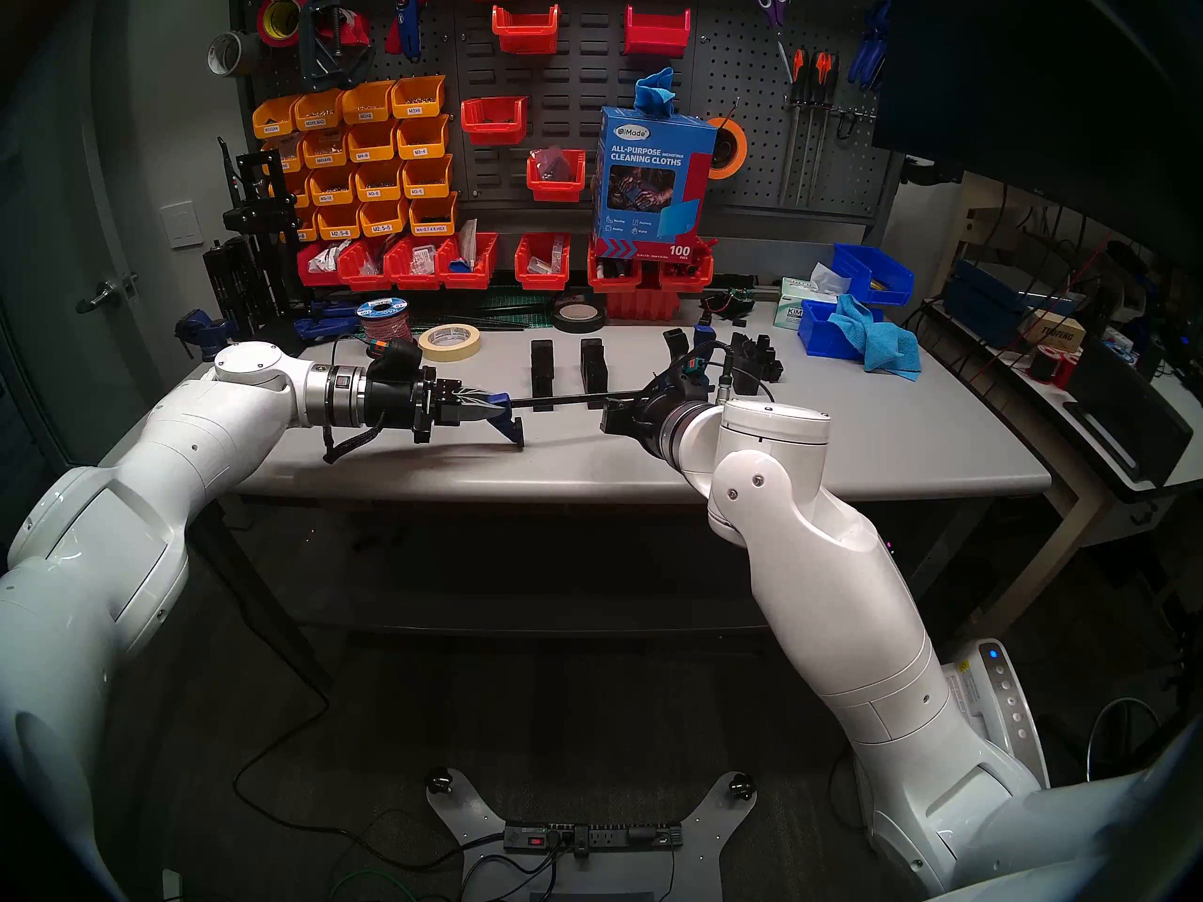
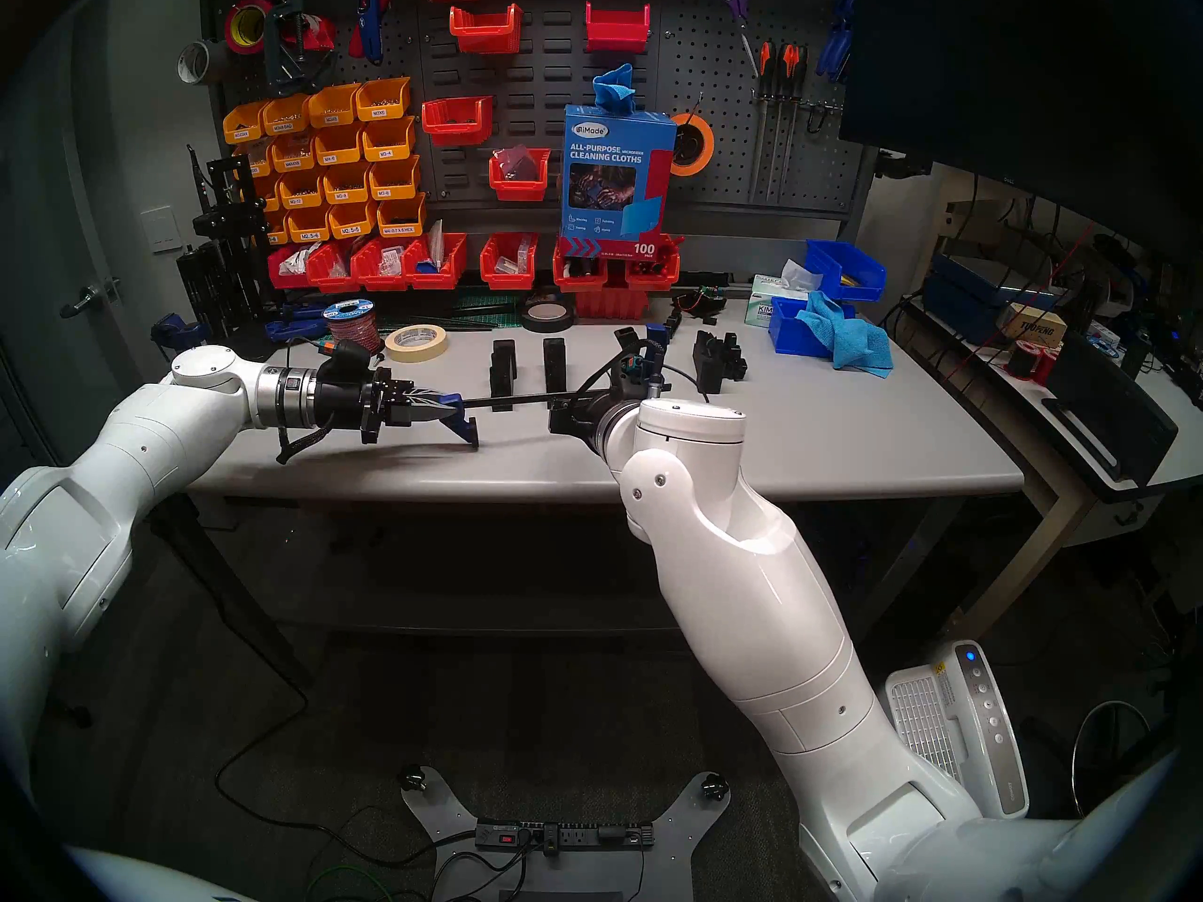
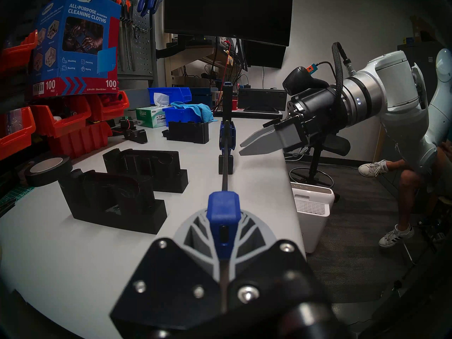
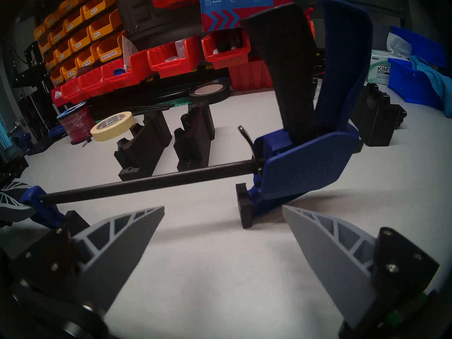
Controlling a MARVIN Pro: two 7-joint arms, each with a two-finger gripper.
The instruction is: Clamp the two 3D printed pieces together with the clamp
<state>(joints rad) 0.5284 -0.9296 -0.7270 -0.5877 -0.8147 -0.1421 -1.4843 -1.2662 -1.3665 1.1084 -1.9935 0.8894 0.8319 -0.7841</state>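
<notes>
Two grippers, left gripper (image 3: 223,229) pinching clamp (image 3: 226,164), right gripper (image 4: 222,235) spread in its wrist view only

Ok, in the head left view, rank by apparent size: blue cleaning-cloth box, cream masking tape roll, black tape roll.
1. Blue cardboard cleaning-cloth box
2. Cream masking tape roll and black tape roll: too alike to rank; the cream one sits nearer.

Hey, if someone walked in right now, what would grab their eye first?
Probably the long blue and black clamp stretched across the front of the grey table, its far left end held by the left gripper. The right gripper hovers open near its handle, with two black blocks standing just behind.
</notes>
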